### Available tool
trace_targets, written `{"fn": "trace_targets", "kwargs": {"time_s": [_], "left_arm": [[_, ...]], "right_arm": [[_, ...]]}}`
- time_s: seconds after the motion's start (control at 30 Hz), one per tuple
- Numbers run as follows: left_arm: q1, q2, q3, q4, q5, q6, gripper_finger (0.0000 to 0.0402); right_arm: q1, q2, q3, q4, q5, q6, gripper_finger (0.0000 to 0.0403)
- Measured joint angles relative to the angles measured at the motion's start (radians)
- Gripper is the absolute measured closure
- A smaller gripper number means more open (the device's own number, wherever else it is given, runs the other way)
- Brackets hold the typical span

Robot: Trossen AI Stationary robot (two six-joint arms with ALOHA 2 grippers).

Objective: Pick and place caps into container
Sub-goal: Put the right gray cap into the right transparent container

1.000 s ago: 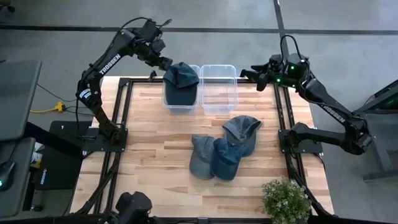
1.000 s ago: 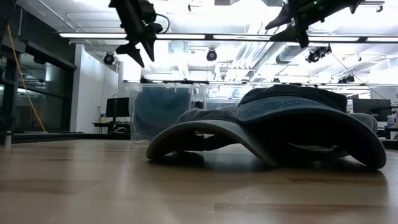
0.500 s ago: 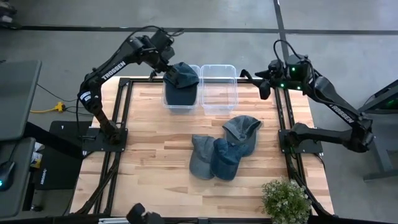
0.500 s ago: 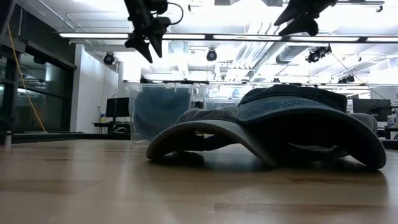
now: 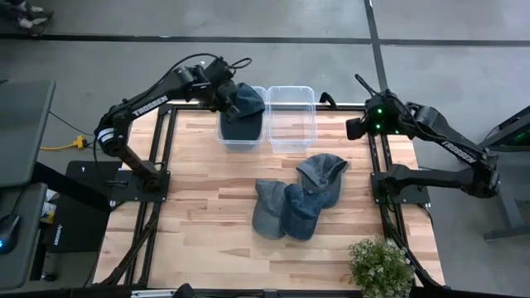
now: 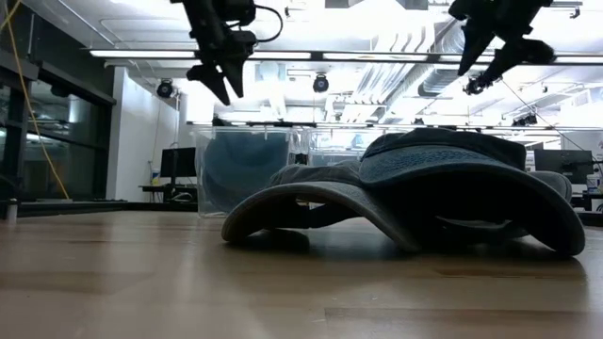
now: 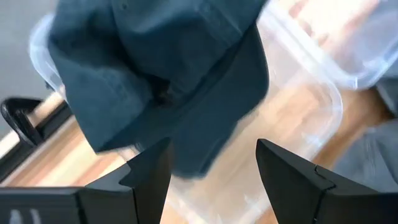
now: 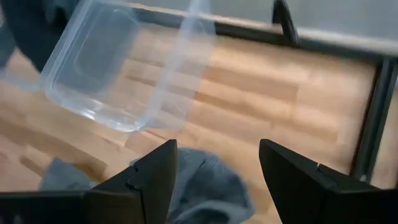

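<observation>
A dark blue cap [image 5: 241, 106] lies in the left clear bin [image 5: 224, 136], its crown rising over the far rim. In the left wrist view the cap [image 7: 161, 74] covers only part of that bin [image 7: 311, 106]. My left gripper [image 5: 224, 92] [image 7: 212, 144] hovers open above the bin's far left corner. Three more caps lie clustered mid-table: a grey one [image 5: 324, 173], a faded one [image 5: 267, 207] and a darker one [image 5: 302, 212]. My right gripper [image 5: 356, 128] [image 8: 217, 146] hangs open over the table's right side, beyond the empty right bin [image 5: 291, 116] [image 8: 112, 68]. In the low view both grippers, left [image 6: 218, 79] and right [image 6: 494, 56], sit high above the caps [image 6: 424, 188].
Dark metal frame rails [image 5: 168, 149] [image 5: 377, 165] run along the table's left and right sides. A potted plant [image 5: 381, 265] stands at the near right corner. Bare wood [image 5: 207, 215] lies left of the cap cluster.
My right gripper has swung from beside the right bin's far corner toward the table's near and right side, tipping downward. My left gripper has edged slightly over the capped bin while that arm swung round. The caps have stayed put.
</observation>
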Motion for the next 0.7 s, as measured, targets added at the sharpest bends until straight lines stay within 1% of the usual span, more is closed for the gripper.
{"fn": "trace_targets", "kwargs": {"time_s": [0.13,0.27,0.47,0.7], "left_arm": [[0.006,-0.077,-0.079,0.083,-0.014,-0.003,0.0172],[0.006,-0.14,-0.126,0.153,-0.018,0.018,0.0172],[0.006,-0.185,-0.147,0.135,-0.055,0.035,0.0173],[0.007,-0.213,-0.169,0.136,-0.085,0.078,0.0173]], "right_arm": [[0.01,0.008,-0.014,-0.011,-0.011,0.115,0.0181],[0.036,0.009,-0.072,0.027,-0.031,0.242,0.0181],[0.078,0.01,-0.185,0.063,-0.031,0.489,0.0181],[0.118,0.01,-0.28,0.083,-0.048,0.649,0.0181]]}}
